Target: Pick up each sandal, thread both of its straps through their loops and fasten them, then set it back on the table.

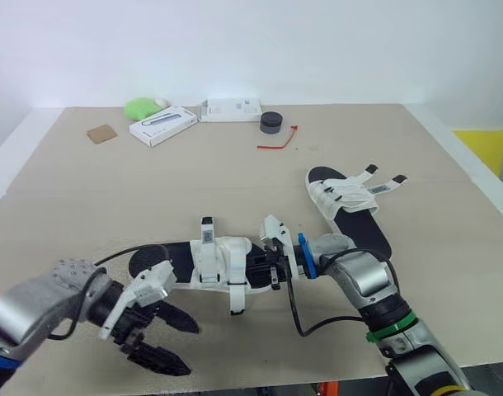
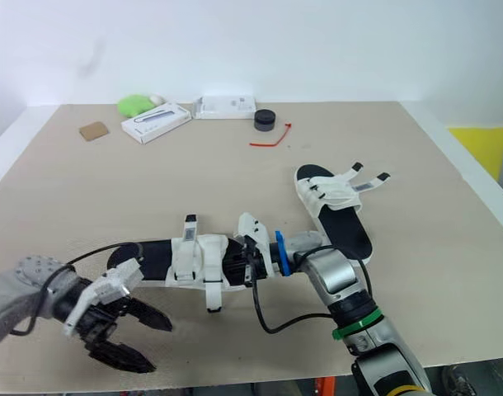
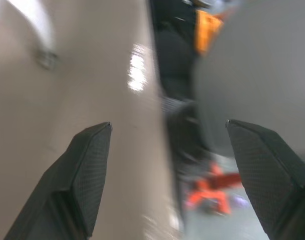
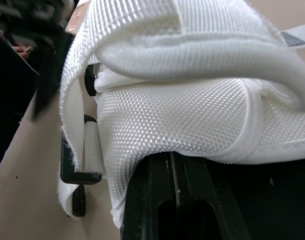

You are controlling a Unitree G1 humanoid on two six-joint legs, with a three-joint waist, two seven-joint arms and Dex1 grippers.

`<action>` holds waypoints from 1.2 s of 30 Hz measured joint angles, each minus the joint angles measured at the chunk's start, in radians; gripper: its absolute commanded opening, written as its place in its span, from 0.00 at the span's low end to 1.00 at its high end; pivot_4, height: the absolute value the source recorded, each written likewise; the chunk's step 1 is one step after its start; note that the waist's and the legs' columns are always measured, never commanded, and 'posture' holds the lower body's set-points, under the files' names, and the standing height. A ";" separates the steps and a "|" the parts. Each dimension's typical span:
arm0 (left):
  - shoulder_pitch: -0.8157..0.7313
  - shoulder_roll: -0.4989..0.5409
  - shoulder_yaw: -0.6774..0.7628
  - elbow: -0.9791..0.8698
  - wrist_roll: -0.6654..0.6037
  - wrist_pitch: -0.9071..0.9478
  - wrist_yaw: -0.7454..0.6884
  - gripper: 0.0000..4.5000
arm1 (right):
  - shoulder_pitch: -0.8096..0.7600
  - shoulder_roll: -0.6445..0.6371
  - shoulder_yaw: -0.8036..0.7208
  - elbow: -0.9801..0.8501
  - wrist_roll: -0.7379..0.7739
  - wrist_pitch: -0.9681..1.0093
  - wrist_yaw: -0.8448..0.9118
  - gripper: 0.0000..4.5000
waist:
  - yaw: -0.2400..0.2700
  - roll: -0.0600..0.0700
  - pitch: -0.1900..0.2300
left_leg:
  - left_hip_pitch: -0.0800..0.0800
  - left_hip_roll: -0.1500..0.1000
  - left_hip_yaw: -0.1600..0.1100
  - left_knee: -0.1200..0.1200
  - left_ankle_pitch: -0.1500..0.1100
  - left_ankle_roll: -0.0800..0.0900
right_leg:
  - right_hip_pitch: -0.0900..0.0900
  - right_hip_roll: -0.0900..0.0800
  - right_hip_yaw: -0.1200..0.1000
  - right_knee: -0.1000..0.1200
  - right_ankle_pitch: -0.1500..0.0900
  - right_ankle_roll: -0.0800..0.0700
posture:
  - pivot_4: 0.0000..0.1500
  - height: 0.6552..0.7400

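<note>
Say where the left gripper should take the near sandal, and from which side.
Probably grip the bare black sole end of the near sandal, coming from the robot's left: straps cover its middle, and the right gripper is at the other end.

Bright even light, left-wrist blur

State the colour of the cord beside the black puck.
The cord is red; clearest in the left eye view.
</note>
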 measured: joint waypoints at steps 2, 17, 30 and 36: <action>-0.003 -0.079 0.000 0.019 0.009 0.001 0.089 0.83 | 0.001 0.000 0.000 -0.003 0.000 0.001 0.000 0.00 | 0.000 -0.001 -0.001 | 0.000 0.000 0.001 0.000 0.000 0.000 | 0.000 0.000 0.001 0.000 0.001 0.002 | 1.00 1.00; -0.109 -0.170 -0.008 0.118 -0.093 0.220 0.210 0.83 | 0.006 -0.001 -0.002 -0.016 0.000 0.014 -0.017 0.00 | 0.000 -0.001 -0.001 | 0.000 0.000 0.001 0.001 -0.001 0.001 | 0.000 0.001 0.001 0.000 0.002 0.003 | 1.00 1.00; -0.234 -0.269 -0.009 0.180 -0.156 0.367 0.276 0.01 | 0.015 -0.008 -0.012 -0.022 0.002 0.017 -0.026 0.00 | 0.004 -0.001 -0.001 | 0.000 0.000 0.001 0.004 -0.001 0.001 | 0.001 0.001 0.002 0.000 0.003 0.005 | 1.00 1.00; -0.256 -0.277 -0.002 0.189 -0.172 0.417 0.293 0.01 | 0.015 -0.008 -0.013 -0.022 0.003 0.017 -0.026 0.00 | 0.004 -0.001 -0.001 | 0.000 0.000 0.001 0.004 -0.001 0.001 | 0.001 0.001 0.002 0.000 0.003 0.005 | 1.00 1.00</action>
